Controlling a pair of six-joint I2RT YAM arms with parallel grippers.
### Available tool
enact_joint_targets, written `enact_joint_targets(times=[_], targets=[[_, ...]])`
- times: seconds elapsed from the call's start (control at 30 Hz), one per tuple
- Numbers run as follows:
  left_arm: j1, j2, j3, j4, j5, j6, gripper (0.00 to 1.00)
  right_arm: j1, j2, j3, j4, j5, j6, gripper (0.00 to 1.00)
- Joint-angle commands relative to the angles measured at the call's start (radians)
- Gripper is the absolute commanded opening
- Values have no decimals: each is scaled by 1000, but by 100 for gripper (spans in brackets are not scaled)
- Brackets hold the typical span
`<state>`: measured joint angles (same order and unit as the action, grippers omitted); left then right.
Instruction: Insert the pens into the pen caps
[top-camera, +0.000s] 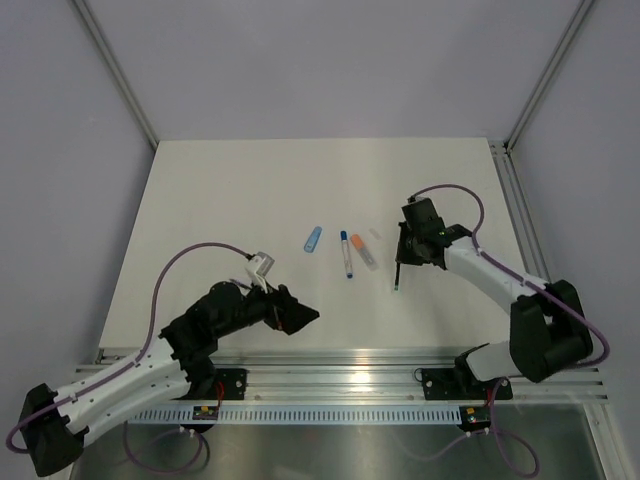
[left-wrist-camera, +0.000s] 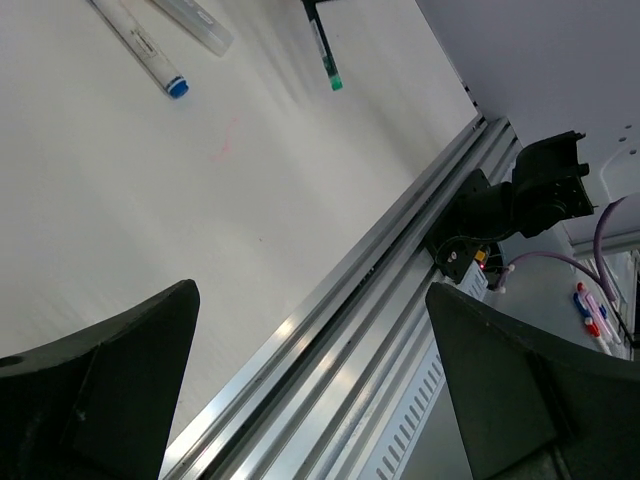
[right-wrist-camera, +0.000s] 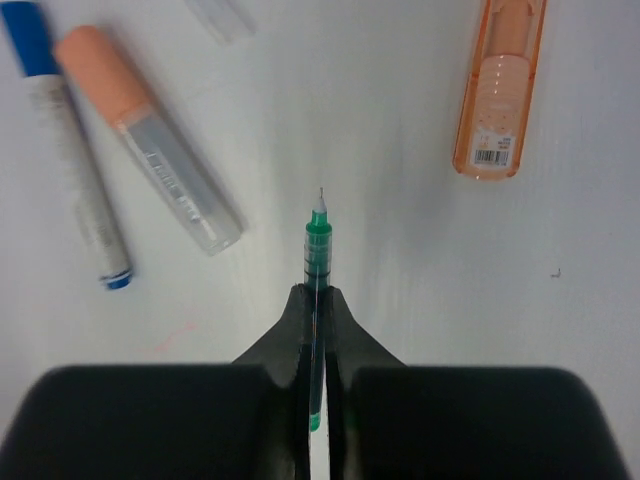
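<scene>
Right tool (right-wrist-camera: 317, 300) pinching green-tipped pen (right-wrist-camera: 318, 235), tip protruding, beside blue-ended pen (right-wrist-camera: 75, 170) on bench (right-wrist-camera: 400, 300). Left tool (left-wrist-camera: 310, 390) spread, empty (near bench edge). Pen likely light, stiff, slick; hold barrel, spare fine tip.

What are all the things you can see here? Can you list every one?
green-tipped pen: one, dark with a green tip, pinched in the right tool
white pen: one, white with blue ends, middle of the table
clear pen: one, see-through with an orange end, just right of the white pen
light blue cap: one, light blue, left of the white pen
clear cap: one, see-through, just past the clear pen
orange cap: one, see-through orange with a barcode sticker, shows only in the right wrist view
table: one, white
left tool: one, black, open, holding nothing
right tool: one, black, shut on the green-tipped pen
</scene>
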<state>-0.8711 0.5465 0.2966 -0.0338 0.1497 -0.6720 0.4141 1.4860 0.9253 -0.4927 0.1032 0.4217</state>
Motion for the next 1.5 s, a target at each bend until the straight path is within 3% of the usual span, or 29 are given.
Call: enact_joint_targets(times=[0.0,0.17,0.3,0.5,0.63,0.83,1.23,1.47], targets=[[-3,94,36,170,102,-6,99,38,-182,-60,115,-71,54,0],[-5,236,65,310,163,-46,99,199,-386,-184,270,-70,228,0],[-5,331,84,429,198,-93,85,308,-467,-258,454,-75,319,0],[-5,457,108,523,205,-144,76,391,-518,-313,586,-99,356,0],[-5,521,122,554,180,-167,67,404,-575,-373,675,-141,384,0],[-11,596,151,620,180,-187,61,407,-610,-431,717,-174,397,0],[-26,650,179,647,166,-190,26,407,-635,-480,743,-203,404,0],[-29,667,182,661,191,-192,27,408,-652,-480,743,-195,405,0]])
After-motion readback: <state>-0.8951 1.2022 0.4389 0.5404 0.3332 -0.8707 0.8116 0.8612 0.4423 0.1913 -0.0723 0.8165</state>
